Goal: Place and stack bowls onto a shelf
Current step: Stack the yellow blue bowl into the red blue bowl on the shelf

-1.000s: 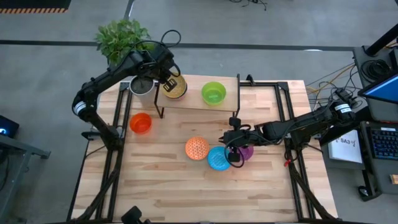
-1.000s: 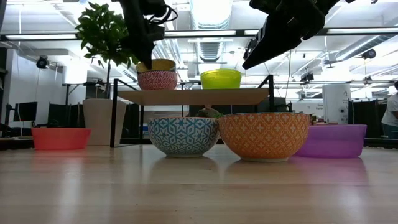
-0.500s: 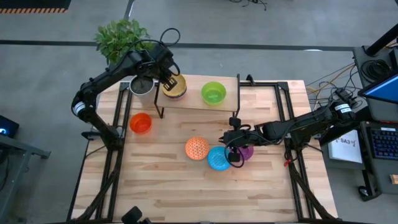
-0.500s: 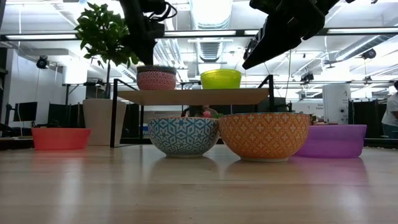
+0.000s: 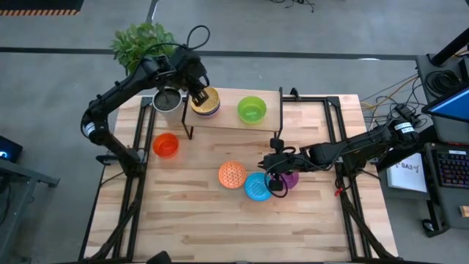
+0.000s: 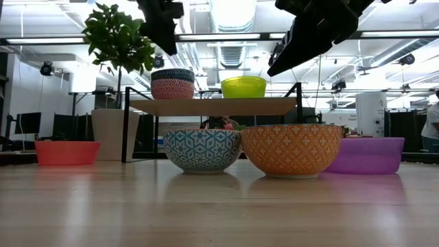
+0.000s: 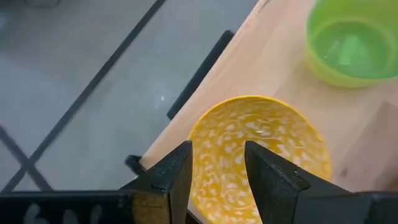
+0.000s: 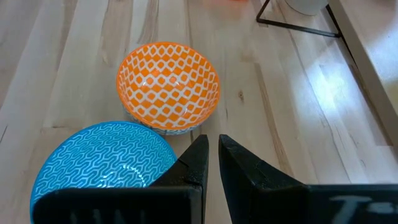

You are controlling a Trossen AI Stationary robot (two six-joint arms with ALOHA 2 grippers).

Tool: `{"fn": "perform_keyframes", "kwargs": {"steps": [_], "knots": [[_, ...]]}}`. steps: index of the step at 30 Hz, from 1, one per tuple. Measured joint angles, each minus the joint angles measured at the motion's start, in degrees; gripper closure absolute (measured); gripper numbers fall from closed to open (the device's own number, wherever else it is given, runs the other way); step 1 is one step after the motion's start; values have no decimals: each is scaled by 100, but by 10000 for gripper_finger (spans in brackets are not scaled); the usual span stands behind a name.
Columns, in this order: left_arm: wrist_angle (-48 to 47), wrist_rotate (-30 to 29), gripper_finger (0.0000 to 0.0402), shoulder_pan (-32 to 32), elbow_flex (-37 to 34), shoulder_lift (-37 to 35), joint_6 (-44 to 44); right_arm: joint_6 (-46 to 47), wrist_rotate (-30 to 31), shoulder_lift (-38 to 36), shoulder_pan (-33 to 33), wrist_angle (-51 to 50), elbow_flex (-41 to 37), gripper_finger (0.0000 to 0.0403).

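The left gripper (image 5: 199,94) is seen above the speckled bowl (image 5: 206,103), which sits nested in another bowl at the left end of the shelf (image 5: 227,119). In the left wrist view its fingers (image 7: 174,177) are spread, with a gap between them, and nothing is held; the speckled bowl (image 7: 260,155) lies just beyond and below them. A green bowl (image 5: 251,109) stands on the same shelf, a little apart to the right.

The right gripper (image 5: 276,167) hovers over the cluster on the table: the orange bowl (image 5: 231,174), the blue bowl (image 5: 257,186) and the purple bowl (image 5: 290,178). Its fingers (image 8: 198,163) are nearly pressed together, a narrow slit between them, and nothing is pinched. The blue bowl (image 8: 102,163) lies directly beside the fingers, the orange bowl (image 8: 168,85) just past it. The red bowl (image 5: 165,144) stands alone near the shelf's left leg, much nearer to the left arm.

The coming pick is judged to turn on this: the cluster belongs to the right arm, the red bowl to the left.
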Motion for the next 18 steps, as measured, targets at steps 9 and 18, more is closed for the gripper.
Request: {"fn": "perform_keyframes", "kwargs": {"steps": [9,18], "knots": [[717,-32,310,-274,-533,-353,538,0,0,0,0,4,0,376],[2117,-55,397,-271,-1668,-755,566,-4,0,0,-2,4,0,376]]}}
